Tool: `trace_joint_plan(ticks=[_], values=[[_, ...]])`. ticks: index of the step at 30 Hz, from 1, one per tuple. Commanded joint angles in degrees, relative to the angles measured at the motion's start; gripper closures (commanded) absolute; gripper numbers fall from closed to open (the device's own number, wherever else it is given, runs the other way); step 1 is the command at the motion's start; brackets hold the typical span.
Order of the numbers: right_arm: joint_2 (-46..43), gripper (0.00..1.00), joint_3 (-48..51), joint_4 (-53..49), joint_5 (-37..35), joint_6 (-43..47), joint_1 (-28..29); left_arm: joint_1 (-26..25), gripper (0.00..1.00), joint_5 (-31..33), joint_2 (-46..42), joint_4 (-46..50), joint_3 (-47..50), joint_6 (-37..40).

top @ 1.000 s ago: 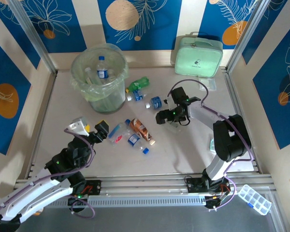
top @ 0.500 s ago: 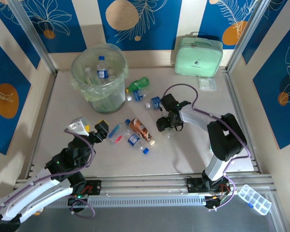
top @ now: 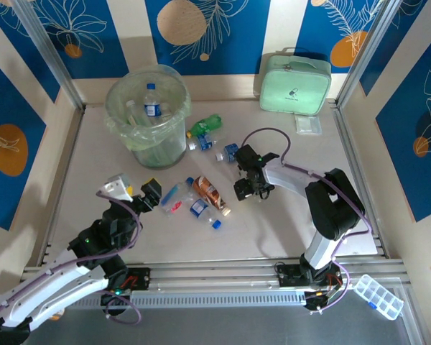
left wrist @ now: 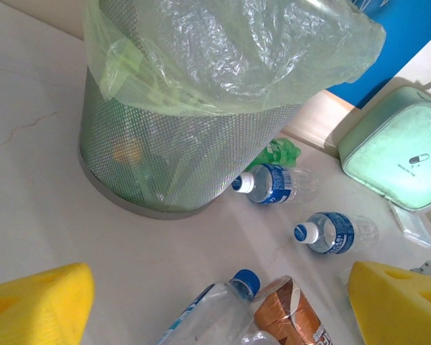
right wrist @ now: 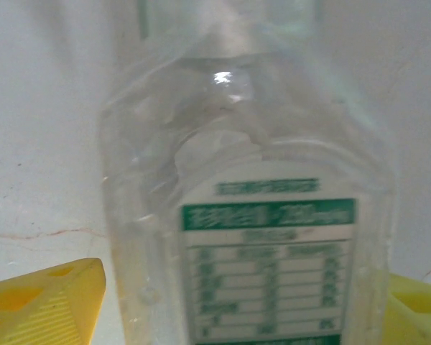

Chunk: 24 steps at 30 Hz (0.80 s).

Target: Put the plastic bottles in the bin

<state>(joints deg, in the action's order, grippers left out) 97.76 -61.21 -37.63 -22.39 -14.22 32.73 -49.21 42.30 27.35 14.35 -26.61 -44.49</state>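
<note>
Plastic bottle is now being closed on by the right gripper, which moved in and narrowed, ready to grip it; left gripper waits spread.

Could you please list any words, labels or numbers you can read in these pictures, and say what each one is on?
Nothing reads clearly.
Clear bottle: white label with green bands, print blurred.
Blue-labelled bottles: print too small.
Mint green case: small logo, lettering too small.
</note>
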Motion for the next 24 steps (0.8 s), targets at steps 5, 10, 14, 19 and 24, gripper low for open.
trace_joint_plan(ticks=[5, 10, 14, 19, 24], values=[[-4.65, 0.22, 2.72, -1.51, -1.21, -1.83, 0.60, -0.18, 0.09, 1.77, 0.16, -0.02, -0.50, 1.06], [-6.05, 0.34, 3.97, -0.79, -0.45, -1.97, 0.31, -0.18, 0.09, 2.19, -0.02, 0.07, -0.46, 0.89], [-6.61, 0.42, 3.99, -0.52, 0.84, -2.11, 1.25, -0.18, 0.09, 2.39, 0.07, -0.03, -0.37, 0.89], [-7.89, 0.50, 4.33, -0.61, -1.01, -2.34, 2.15, -0.18, 0.09, 2.44, 0.00, -0.37, -0.37, 1.55], [-16.28, 0.57, 5.15, -0.41, -2.34, -2.67, 3.84, -0.18, 0.09, 1.89, -1.57, -1.57, 0.06, 4.26]])
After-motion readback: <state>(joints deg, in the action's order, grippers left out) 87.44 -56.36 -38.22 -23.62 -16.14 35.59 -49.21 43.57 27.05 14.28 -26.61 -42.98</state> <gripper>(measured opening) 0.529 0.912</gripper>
